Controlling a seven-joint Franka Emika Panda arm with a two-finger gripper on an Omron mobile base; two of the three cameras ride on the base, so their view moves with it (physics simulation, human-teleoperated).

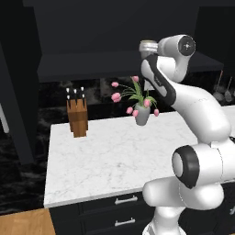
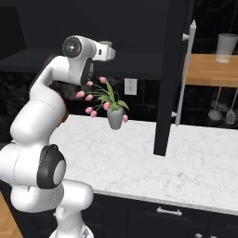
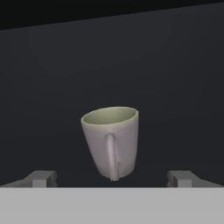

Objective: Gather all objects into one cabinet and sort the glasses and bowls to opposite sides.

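Ahead of the tool (image 3: 112,178), between its widely parted fingertips (image 3: 42,178), the grey-beige mug (image 3: 112,141) stands slightly tilted, handle facing the camera, ungripped. Behind it, dark cabinet (image 3: 166,74) wall. Below, white marble worktop (image 1: 114,160) carries a tulip vase (image 1: 142,114).

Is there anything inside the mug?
Empty, as far as shows: the mug tilts its open mouth toward the hand camera, and only its pale greenish inside is visible; the very bottom is hidden.

grey-beige mug (image 3: 112,142) (greenish inside), pink tulips (image 1: 134,98)
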